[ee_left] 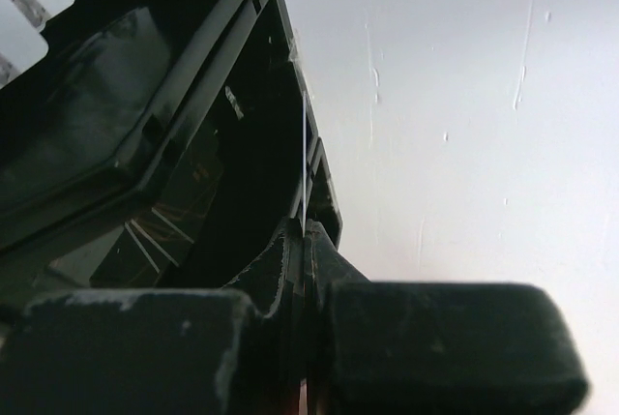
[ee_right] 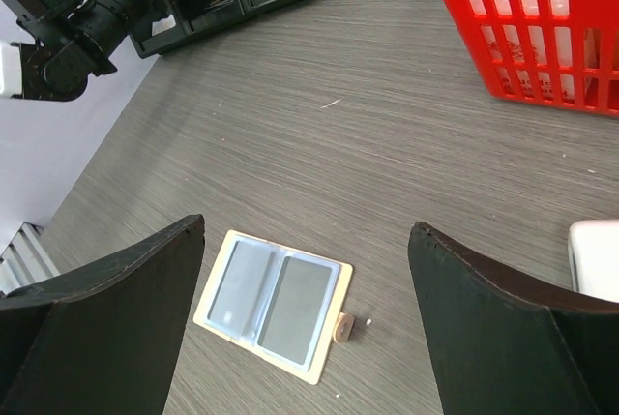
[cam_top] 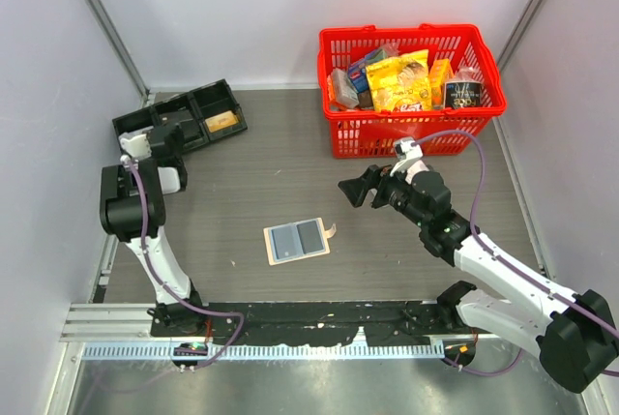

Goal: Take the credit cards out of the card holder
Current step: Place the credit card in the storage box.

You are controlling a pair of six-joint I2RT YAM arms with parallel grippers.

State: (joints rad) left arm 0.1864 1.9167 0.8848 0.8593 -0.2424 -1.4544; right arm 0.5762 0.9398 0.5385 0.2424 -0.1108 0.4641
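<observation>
Right claw (cam_top: 353,183) spread wide; flat tan blue-panelled card holder (cam_top: 297,241) lies at its 8 o'clock on grey table (cam_top: 271,154). Best drop low and pinch one card edge. Left claw (ee_left: 306,241) together.

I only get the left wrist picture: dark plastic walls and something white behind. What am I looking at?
Observer: A black three-compartment tray, at the far left corner of the table.
Operator: So where is the wallet thing they talk about?
Observer: The card holder lies open and flat mid-table, blue and grey panels facing up.
Operator: Is the other arm holding it?
Observer: No. The right arm hangs in the air near it, jaws wide open and pointing nearly level, not touching.
</observation>
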